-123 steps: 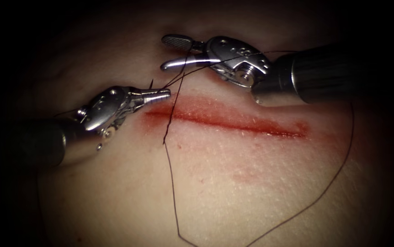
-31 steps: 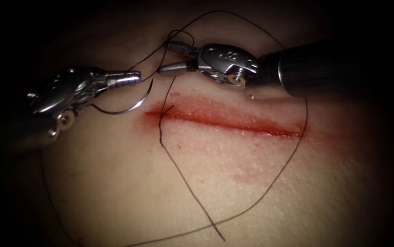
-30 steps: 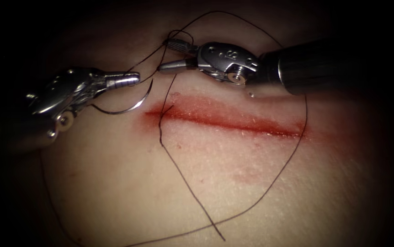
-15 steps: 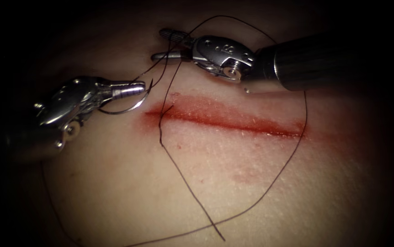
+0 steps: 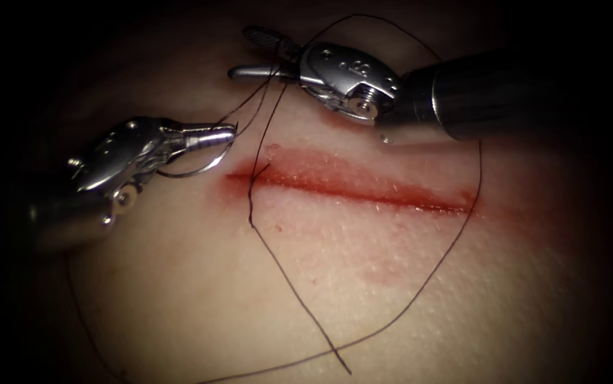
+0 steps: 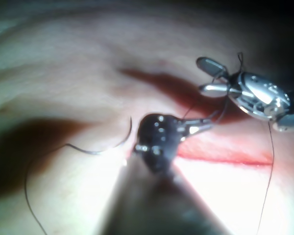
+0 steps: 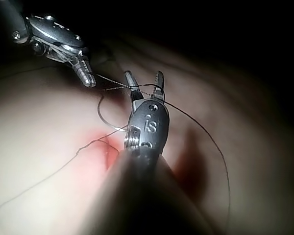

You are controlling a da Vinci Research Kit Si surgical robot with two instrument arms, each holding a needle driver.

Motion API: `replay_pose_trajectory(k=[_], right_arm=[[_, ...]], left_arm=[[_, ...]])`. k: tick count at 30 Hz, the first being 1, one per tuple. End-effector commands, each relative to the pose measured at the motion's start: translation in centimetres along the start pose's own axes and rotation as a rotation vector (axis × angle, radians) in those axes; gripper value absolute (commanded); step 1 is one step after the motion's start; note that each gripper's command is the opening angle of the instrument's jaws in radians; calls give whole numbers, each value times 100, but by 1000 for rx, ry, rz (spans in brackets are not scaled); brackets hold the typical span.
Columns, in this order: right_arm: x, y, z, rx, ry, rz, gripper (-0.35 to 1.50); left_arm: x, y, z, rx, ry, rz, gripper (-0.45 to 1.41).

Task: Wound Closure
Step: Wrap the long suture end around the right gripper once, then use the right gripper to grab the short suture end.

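The thin curved steel needle [image 5: 203,168] lies loose on the pale tissue [image 5: 363,284]; dark thread, clamped by the left tool [image 5: 225,133], crosses the right tool's [image 5: 249,53] parted jaws, seemingly for looping.

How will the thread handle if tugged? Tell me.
Probably floppy: the thread lies in loose curves on the tissue. Probably light: it drapes over the right tool's open jaws. The left tool holds the thread.

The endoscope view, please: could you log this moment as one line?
left tool: jaws shut on thread | right tool: jaws open, thread draped between them | needle: left of cut
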Motion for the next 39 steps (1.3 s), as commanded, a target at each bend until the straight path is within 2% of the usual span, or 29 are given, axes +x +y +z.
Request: replay_pose_trajectory(k=[1, 8, 20, 31, 39], right_arm=[[-5, -5, 3, 10, -1, 1, 85], [0, -17, 3, 79, 24, 1, 85], [15, -48, 3, 229, 53, 6, 82], [17, -64, -2, 272, 48, 2, 85], [18, -77, -3, 347, 35, -2, 82]], left_arm=[[-7, -7, 3, -5, 0, -3, -35], [-14, -16, 3, -4, -1, -11, -35], [-27, -58, 1, 10, -9, -16, -35], [-29, -74, -12, 27, -10, -29, -35], [-27, -93, -19, 39, -20, -32, -35]])
